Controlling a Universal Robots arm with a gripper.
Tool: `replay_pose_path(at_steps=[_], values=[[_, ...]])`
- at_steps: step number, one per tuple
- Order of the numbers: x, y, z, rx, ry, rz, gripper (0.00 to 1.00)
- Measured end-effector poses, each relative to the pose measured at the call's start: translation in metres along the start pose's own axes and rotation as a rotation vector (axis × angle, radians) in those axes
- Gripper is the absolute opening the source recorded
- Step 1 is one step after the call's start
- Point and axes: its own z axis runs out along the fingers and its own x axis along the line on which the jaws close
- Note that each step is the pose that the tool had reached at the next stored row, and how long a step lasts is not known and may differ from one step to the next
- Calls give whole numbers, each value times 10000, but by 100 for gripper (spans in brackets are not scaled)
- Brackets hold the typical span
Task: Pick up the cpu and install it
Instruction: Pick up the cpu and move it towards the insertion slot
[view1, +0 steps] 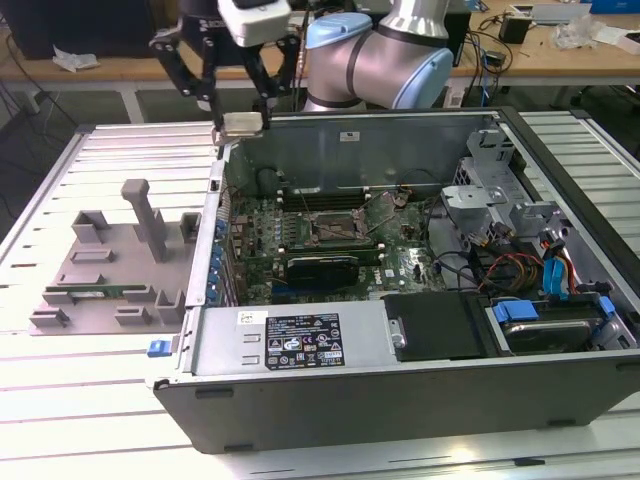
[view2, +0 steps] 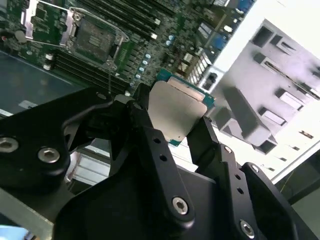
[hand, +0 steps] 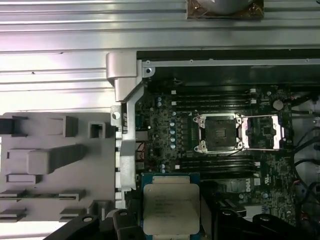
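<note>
Where the cpu (hand: 171, 207) is sitting: off the surface (view1: 70, 410), in the air, with its silver-grey metal top showing in both wrist views.
Gripper (view1: 243, 116): it is clenching the cpu, its black fingers (view2: 142, 107) pressing on two opposite edges.
Position: the gripper is hanging over the corner of the open case (view1: 400, 410) toward the exterior view's left, just above the case wall, between the grey holder (view1: 110, 265) and the board.
Socket (hand: 219, 132): it is lying open on the board with its metal frame swung back, well apart from the cpu.
Handling: the cpu is looking thin, stiff and light. Its smooth top is probably making it slippery, and its underside and the socket are likely being fragile.
Hold: the side edges are serving best, keeping the chip level and the faces untouched.
</note>
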Motion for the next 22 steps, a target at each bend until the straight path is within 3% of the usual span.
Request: replay_pose_path(at_steps=[3, 5, 9, 13, 15, 18, 22], values=[[-155, 4, 55, -2, 20, 0, 55], [-324, 7, 122, -1, 30, 1, 55], [-537, 11, 210, 0, 39, 0, 55], [-807, 16, 323, 0, 44, 1, 55], [-855, 17, 332, 0, 45, -1, 55], [-857, 18, 333, 1, 45, 2, 55], [-897, 14, 466, 0, 45, 1, 55]])
